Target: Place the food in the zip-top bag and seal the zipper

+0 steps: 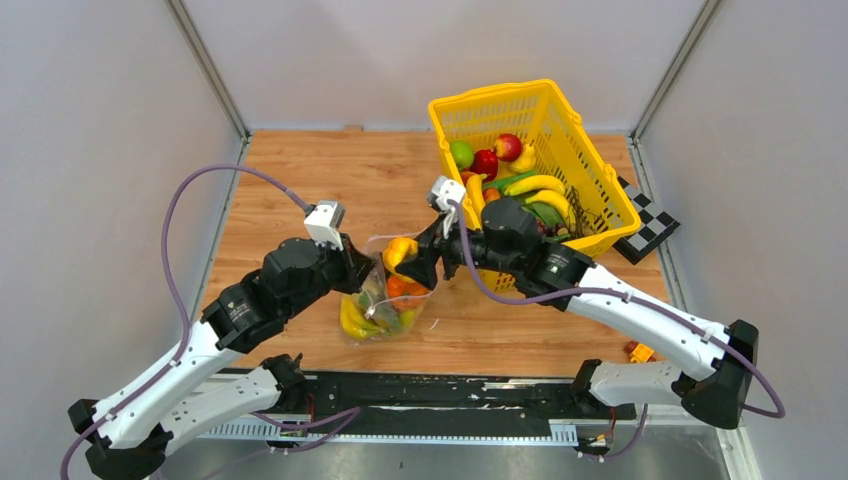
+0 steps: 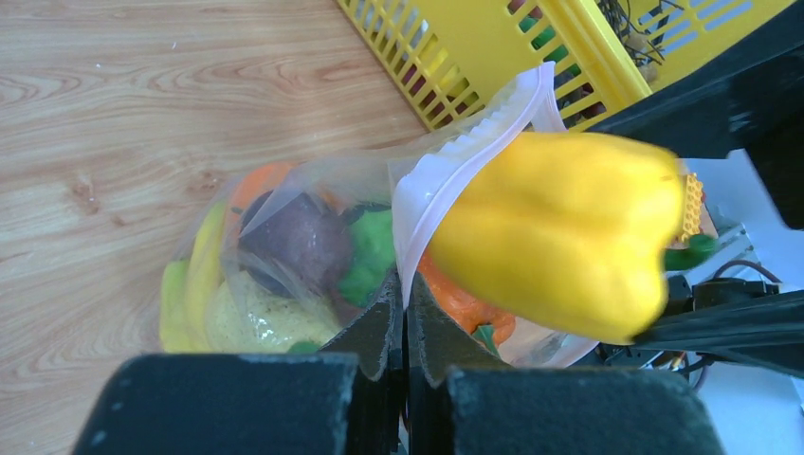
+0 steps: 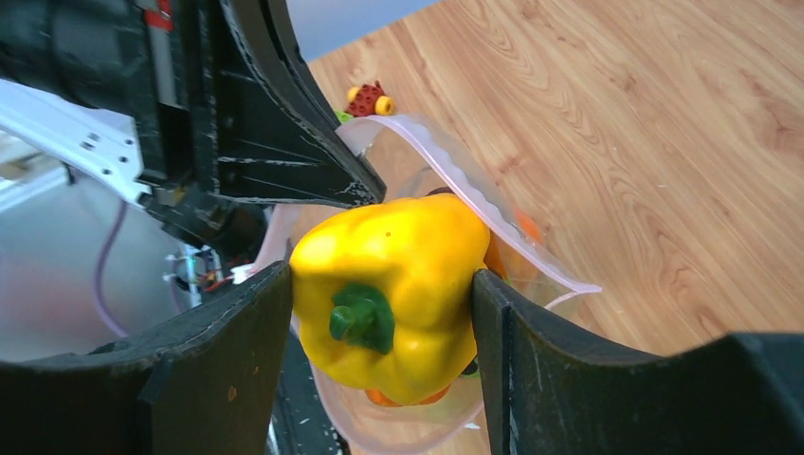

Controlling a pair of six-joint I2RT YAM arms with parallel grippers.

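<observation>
The yellow pepper (image 3: 398, 284) is gripped across its widest part by the right jaws, stem end turned towards the wrist camera. It is held right at the mouth of the zip-top bag (image 1: 385, 305). The left jaws are fully closed on the bag's rim, just below the zipper (image 2: 474, 142), so the mouth is held up and open. The bag rests on the wooden surface (image 1: 300, 190) between the 2 arms, with bananas (image 1: 352, 318) and orange, purple and green pieces visible through the film.

The pepper looks like smooth, hollow plastic: light, stiff and probably slippery, so a hold across the broad body is judged safest. The bag is thin and limp and will not stand open unaided. It is best taken by the firmer zip strip, not by the film.

Much is hidden. The far lip of the mouth is covered by the pepper, so how far the pepper has entered cannot be told. From above, the opening is masked by both wrists. The zipper's full run is cut off — only 1 stretch shows. The contents of the yellow basket (image 1: 590, 190) are partly screened by the right arm.
</observation>
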